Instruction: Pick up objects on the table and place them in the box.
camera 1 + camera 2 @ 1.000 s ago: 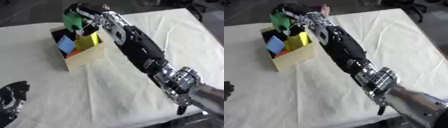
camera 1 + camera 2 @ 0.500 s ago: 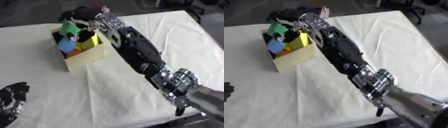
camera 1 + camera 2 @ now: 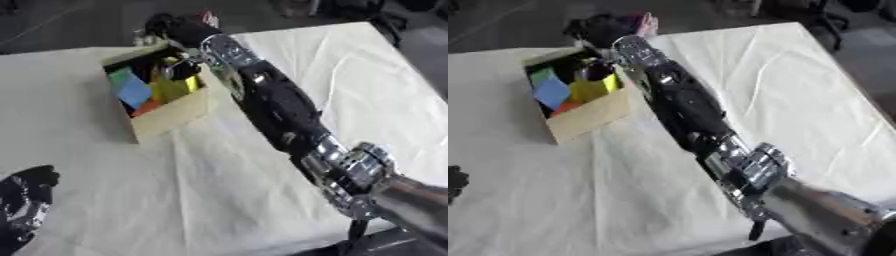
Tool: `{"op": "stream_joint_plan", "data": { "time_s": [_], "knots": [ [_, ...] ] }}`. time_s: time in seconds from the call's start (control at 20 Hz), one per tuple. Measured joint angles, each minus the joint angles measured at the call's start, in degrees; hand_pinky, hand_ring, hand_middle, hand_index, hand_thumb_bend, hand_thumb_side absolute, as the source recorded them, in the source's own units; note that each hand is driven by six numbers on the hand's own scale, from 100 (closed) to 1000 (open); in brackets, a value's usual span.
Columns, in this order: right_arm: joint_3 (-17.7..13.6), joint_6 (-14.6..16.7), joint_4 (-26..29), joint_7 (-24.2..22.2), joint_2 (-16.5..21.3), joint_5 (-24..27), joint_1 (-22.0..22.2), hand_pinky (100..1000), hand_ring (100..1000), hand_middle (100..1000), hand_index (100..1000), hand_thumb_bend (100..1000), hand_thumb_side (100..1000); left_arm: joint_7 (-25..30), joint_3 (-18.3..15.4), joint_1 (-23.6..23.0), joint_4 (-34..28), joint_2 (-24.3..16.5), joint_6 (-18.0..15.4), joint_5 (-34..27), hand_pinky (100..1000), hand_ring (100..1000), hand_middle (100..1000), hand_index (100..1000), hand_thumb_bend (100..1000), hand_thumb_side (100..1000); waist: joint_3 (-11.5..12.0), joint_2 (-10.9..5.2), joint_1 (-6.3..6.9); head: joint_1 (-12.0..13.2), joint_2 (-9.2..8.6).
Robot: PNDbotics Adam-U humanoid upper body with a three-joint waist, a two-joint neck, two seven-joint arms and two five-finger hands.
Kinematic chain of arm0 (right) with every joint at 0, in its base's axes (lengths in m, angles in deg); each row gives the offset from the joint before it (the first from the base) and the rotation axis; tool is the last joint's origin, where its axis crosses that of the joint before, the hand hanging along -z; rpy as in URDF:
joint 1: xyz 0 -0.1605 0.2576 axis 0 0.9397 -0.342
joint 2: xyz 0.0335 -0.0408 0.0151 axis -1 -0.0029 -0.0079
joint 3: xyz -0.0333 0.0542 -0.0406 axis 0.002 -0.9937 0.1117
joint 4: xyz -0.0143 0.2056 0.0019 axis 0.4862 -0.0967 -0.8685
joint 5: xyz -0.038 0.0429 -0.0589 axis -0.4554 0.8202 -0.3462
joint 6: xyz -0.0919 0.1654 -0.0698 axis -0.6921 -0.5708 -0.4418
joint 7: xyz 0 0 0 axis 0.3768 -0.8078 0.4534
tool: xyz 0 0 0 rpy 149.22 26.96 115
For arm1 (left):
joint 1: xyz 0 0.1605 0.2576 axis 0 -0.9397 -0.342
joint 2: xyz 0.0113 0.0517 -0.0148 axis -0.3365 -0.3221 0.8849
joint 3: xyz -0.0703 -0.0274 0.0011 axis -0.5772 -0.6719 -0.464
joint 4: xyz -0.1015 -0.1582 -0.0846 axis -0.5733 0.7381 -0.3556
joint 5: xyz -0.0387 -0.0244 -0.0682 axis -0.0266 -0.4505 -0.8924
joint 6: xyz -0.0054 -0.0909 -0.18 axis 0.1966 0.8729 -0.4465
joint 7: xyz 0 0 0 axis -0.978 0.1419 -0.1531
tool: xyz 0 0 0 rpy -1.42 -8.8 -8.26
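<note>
- The box point(image 3: 166, 120), a pale cardboard one with its top open, sits on the far left part of the table, turned a little askew; its open top faces up, which I take to be what lets things be dropped in from above.
- Inside it lie coloured pieces packed close together: a blue block point(image 3: 134, 91) toward the left wall, a yellow block point(image 3: 175, 89) beside it, a bit of red point(image 3: 149, 106) lower down, and green at the far left corner.
- The right hand point(image 3: 175, 30) is stretched out over the far rim of the box, at the end of a long arm that crosses the table from the near right. It shows as a dark shape and I cannot tell how its fingers are set or whether they have anything.
- The left hand point(image 3: 26, 197) rests idle at the near left edge, fingers relaxed and up, nothing in it.
- The white cloth point(image 3: 262, 210) covering the table is creased; no loose piece shows on it.
- Nothing stands between arm and box.
</note>
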Motion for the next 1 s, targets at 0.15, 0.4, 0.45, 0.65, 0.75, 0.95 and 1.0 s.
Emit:
{"op": "stream_joint_plan", "data": {
  "time_s": [0.15,0.4,0.45,0.65,0.75,0.95,1.0],
  "knots": [
    [-0.8,-1.4,10.0,3.0,3.1,8.1,3.8,826,756,830,938,100,167,-0.2,-0.3,-0.1,0.0,0.0,0.1,0.1,844,804,730,845,100,523,-0.8,0.0,-0.52,0.7,0.0],
    [-4.4,-5.6,28.3,9.0,8.4,32.6,17.9,767,657,748,910,100,461,-0.7,-1.1,-0.8,0.0,-0.6,0.0,0.4,845,805,732,847,100,524,-3.0,-0.17,-1.57,2.6,0.0],
    [-5.3,-6.0,31.4,10.3,9.0,37.7,21.3,758,642,733,904,100,475,-0.8,-1.2,-1.0,0.0,-0.6,-0.1,0.5,845,805,733,847,100,526,-3.5,-0.41,-1.87,3.2,0.01],
    [-8.5,-6.0,39.7,13.8,9.6,52.0,34.5,634,557,691,887,100,359,-1.1,-1.4,-1.4,0.0,-1.0,-0.4,0.8,846,808,734,848,100,526,-4.9,-0.65,-2.39,5.6,0.0],
    [-9.4,-5.5,42.2,14.1,8.5,56.2,40.1,636,552,678,882,100,545,-1.2,-1.6,-1.6,0.0,-1.0,-0.5,0.9,846,810,736,849,100,524,-5.4,-0.66,-2.39,6.7,0.0],
    [-9.3,-3.5,44.6,12.0,4.2,60.4,47.9,668,559,656,859,100,557,-1.4,-1.8,-1.6,0.0,-1.0,-0.7,0.9,847,815,741,850,100,519,-6.2,-0.67,-2.39,8.8,0.0],
    [-9.1,-2.9,44.7,11.5,3.1,60.8,49.2,668,556,646,850,100,542,-1.5,-1.8,-1.6,0.0,-1.0,-0.7,0.9,847,817,742,850,100,518,-6.3,-0.75,-2.39,9.3,0.0]
  ]
}}
